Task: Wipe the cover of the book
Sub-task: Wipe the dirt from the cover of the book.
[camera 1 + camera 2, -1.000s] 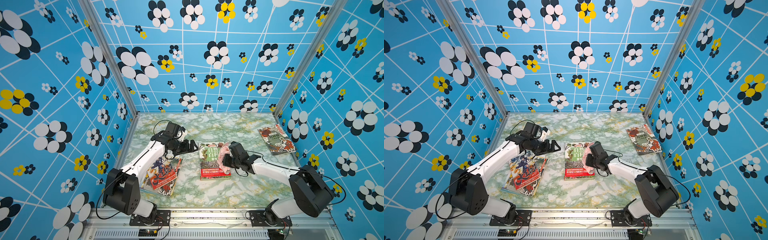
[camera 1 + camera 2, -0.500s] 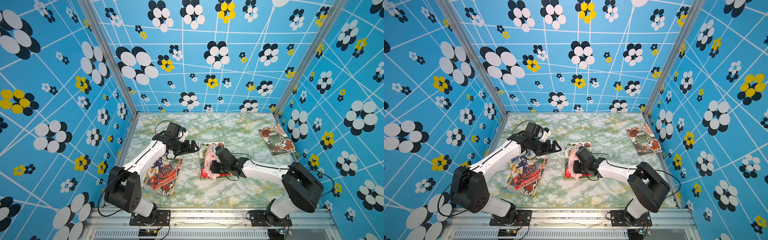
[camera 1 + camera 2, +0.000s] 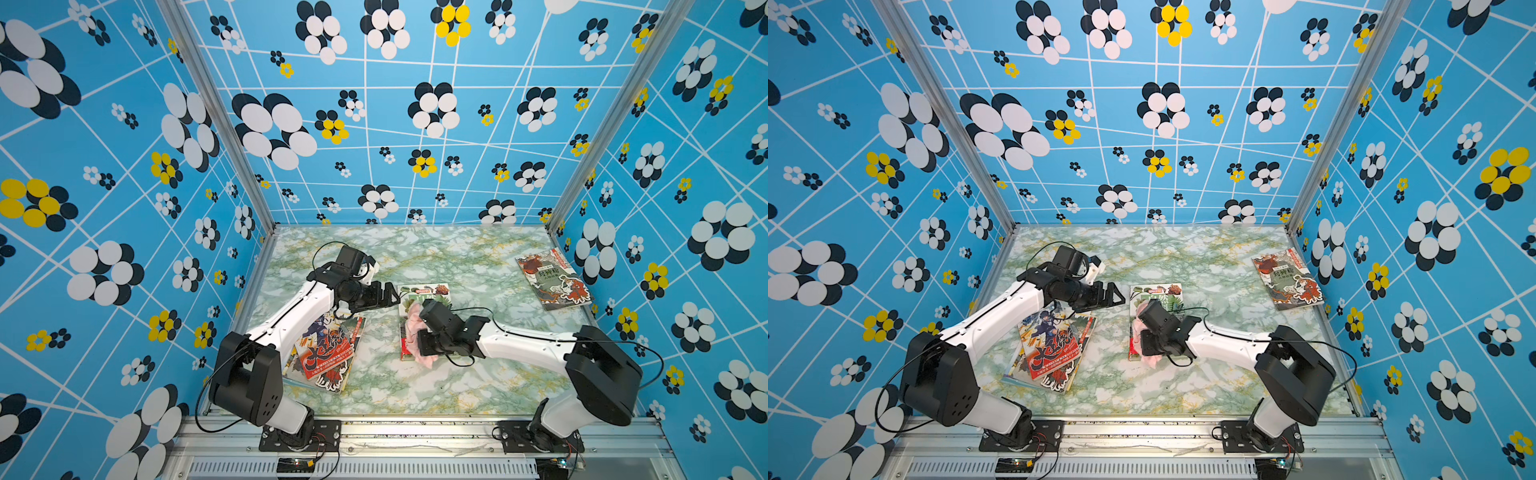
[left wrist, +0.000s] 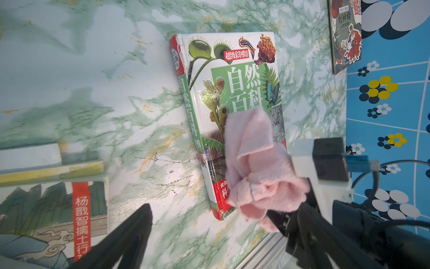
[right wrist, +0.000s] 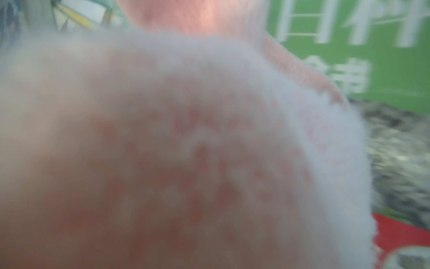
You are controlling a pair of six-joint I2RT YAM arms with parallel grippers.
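Observation:
The book [image 3: 424,293] [image 3: 1156,293] lies flat mid-table, its green and white nature cover [image 4: 232,88] facing up. A pink cloth [image 3: 412,326] [image 4: 253,163] is bunched on the near-left part of that cover and hangs over the book's near edge. My right gripper [image 3: 426,347] [image 3: 1148,338] is shut on the cloth and pressed low onto the book. In the right wrist view the cloth [image 5: 186,139] hides the jaws. My left gripper [image 3: 388,295] [image 4: 223,233] hovers open and empty just left of the book's far corner.
A stack of comic books [image 3: 328,353] lies under the left arm at the near left. Another book [image 3: 552,278] rests at the far right by the wall. Patterned walls close in three sides, and a metal rail [image 3: 415,428] runs along the front.
My right gripper has dragged the pink cloth from the right side of the cover leftward and toward the near edge. The left arm has barely moved.

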